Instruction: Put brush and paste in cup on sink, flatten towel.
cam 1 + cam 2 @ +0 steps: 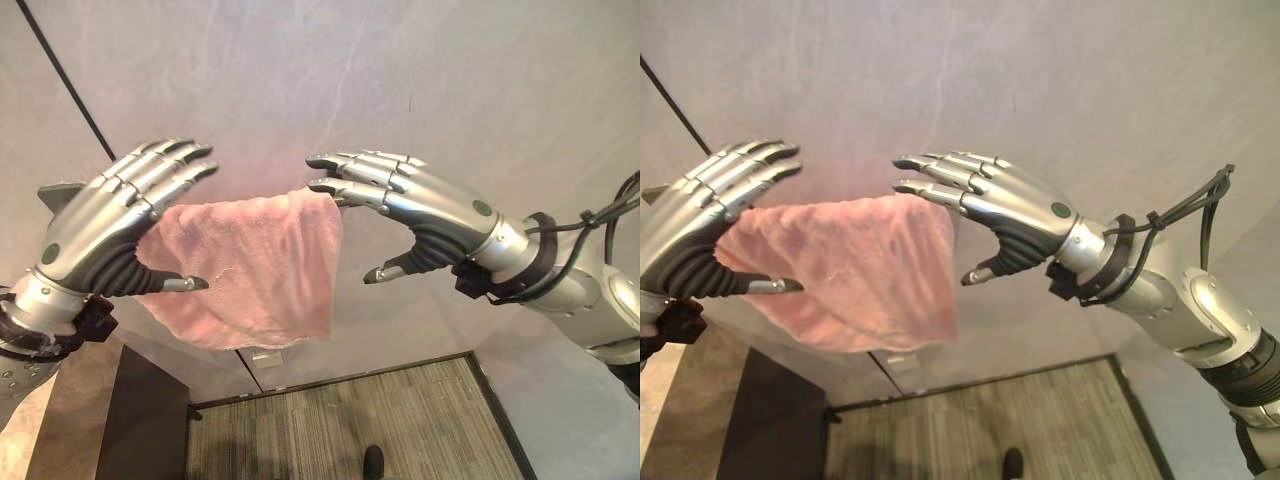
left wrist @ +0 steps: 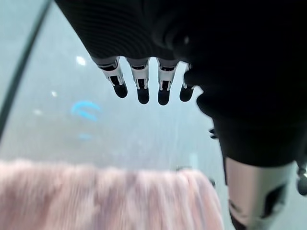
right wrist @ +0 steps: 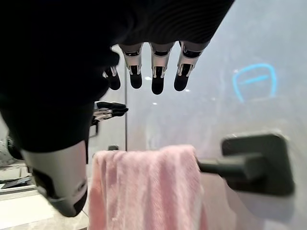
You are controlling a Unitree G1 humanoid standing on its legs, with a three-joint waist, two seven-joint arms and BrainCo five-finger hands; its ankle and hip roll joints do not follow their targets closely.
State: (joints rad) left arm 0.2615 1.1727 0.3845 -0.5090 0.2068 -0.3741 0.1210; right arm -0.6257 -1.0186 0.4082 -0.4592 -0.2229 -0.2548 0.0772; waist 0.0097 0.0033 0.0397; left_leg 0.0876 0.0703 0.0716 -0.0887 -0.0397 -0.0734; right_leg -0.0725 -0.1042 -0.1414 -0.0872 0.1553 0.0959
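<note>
A pink towel hangs over a dark wall bar, bunched toward the middle, and its lower edge sags unevenly. My left hand is at the towel's left end, open with straight fingers just above the top edge and the thumb in front of the cloth. At the right end my right hand is open too, its fingertips at the towel's upper right corner. The right wrist view shows the towel draped beside the bar's dark mount. In the left wrist view the towel lies just past my fingertips.
The pale marbled wall stands right behind both hands, and a dark seam runs down it on the left. Below are a grey striped floor, a dark cabinet side and a beige counter edge.
</note>
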